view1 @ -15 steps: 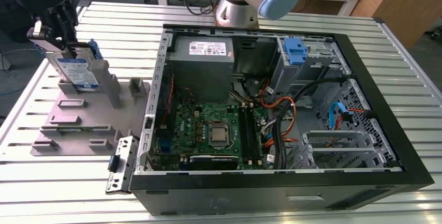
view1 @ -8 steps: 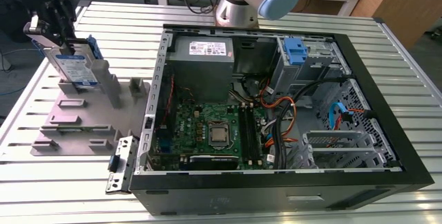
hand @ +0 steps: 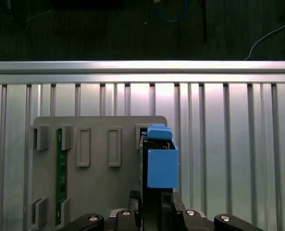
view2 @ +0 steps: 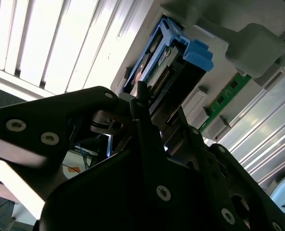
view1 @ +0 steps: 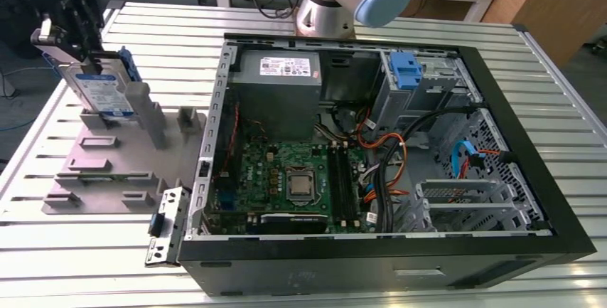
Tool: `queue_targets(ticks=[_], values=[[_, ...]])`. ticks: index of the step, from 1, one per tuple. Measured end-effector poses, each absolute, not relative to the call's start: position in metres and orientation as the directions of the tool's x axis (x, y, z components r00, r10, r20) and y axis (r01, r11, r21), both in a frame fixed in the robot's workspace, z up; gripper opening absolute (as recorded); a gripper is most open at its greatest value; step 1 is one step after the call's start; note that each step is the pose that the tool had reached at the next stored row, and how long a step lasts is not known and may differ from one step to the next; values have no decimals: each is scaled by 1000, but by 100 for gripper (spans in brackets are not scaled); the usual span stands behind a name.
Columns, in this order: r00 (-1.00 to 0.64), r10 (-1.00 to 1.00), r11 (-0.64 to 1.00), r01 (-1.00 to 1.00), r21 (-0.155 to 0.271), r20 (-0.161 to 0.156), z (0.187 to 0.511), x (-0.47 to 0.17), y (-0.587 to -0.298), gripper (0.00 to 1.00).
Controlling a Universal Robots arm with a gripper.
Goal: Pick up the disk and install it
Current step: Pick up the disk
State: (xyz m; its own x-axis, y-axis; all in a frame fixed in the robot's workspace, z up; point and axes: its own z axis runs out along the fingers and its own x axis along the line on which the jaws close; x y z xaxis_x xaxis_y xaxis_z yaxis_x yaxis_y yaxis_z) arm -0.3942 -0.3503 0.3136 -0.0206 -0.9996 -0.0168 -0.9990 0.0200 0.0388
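**Disk held on end over the grey fixture plate**

At the exterior view's upper left, the gripper [view1: 87,57] comes down onto the top end of the disk [view1: 99,91]. The disk stands on end with its long axis close to vertical, leaning slightly. Its lower end is at the grey fixture plate [view1: 114,180], which lies on the slatted metal table [view1: 57,265].

The disk's broad face points toward the lower edge of the frame and carries a white-and-blue label; the print on it cannot be made out. The blue carrier shows along its far edge.

In both wrist views the jaws sit one on each side of the disk [hand: 161,168], closed against it. The blue end tab [view2: 195,50] is close to the gripper [hand: 154,208].

The open computer case [view1: 332,272] fills the centre and right of the exterior view. A bare blue bracket [view1: 405,72] stands at its upper right. A grey box with a white sticker [view1: 284,66] sits at its upper middle, and the sticker's text is not legible.
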Motion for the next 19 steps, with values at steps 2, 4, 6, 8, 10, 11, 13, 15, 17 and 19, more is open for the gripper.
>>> queue_targets(ticks=[2, 4, 6, 8, 10, 11, 13, 15, 17, 19], values=[[-21, -1000, 20, -999, 39, -17, 314, -394, -350, 35], [-21, -1000, 20, -999, 39, -17, 314, -394, -350, 35], [-21, -1000, 20, -999, 39, -17, 314, -394, -350, 35], [-21, -1000, 20, -999, 39, -17, 314, -394, -350, 35], [-21, -1000, 20, -999, 39, -16, 316, -394, -350, 35], [-21, -1000, 20, -999, 39, -16, 318, -394, -350, 35], [-21, -1000, 20, -999, 39, -16, 321, -394, -350, 35], [-21, -1000, 20, -999, 39, -16, 326, -394, -350, 35], [-21, -1000, 20, -999, 39, -16, 330, -394, -350, 35], [-21, -1000, 20, -999, 39, -16, 335, -394, -350, 35]])
